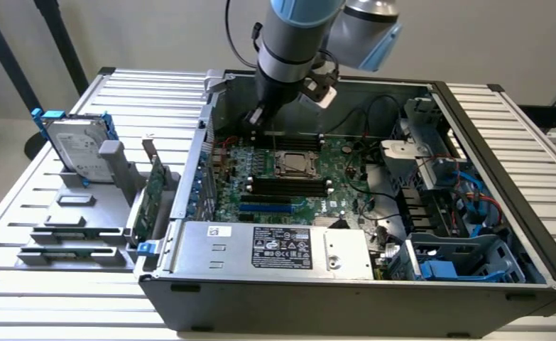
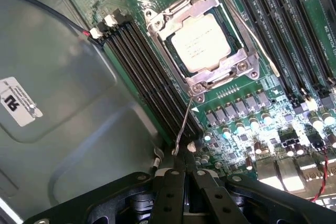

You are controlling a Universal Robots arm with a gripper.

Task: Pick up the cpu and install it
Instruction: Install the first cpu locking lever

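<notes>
While the arm point(image 1: 292, 42) hangs down into the open PC case point(image 1: 505, 177) on the slatted table point(image 1: 31, 213), the cpu point(image 2: 201, 43) is sitting flat in its socket in the middle of the green motherboard point(image 1: 258, 181), dull silver top facing up. So it's in the board, not in anyone's grip. The metal socket frame point(image 2: 157, 22) sits around its edges, with the black RAM slots point(image 2: 142, 93) running alongside. The fingers point(image 2: 169, 198) are squeezed right together with nothing between them as far as I can see, and they're parked near the back wall of the case, a bit off to one side of the socket rather than over the chip. A thin wire socket lever point(image 2: 184, 124) runs from the corner of the frame out toward the fingertips. Honestly I can't tell from here if the tips are touching the end of it or just sitting beside it. In the front of the case there's the big silver power supply box point(image 1: 278, 249) with its black label. Outside the case, on the exterior view's left, a hard drive with blue rails point(image 1: 77, 149) stands upright in a grey holder point(image 1: 79, 227), and a green expansion card point(image 1: 152, 195) stands between it and the case wall.
</notes>
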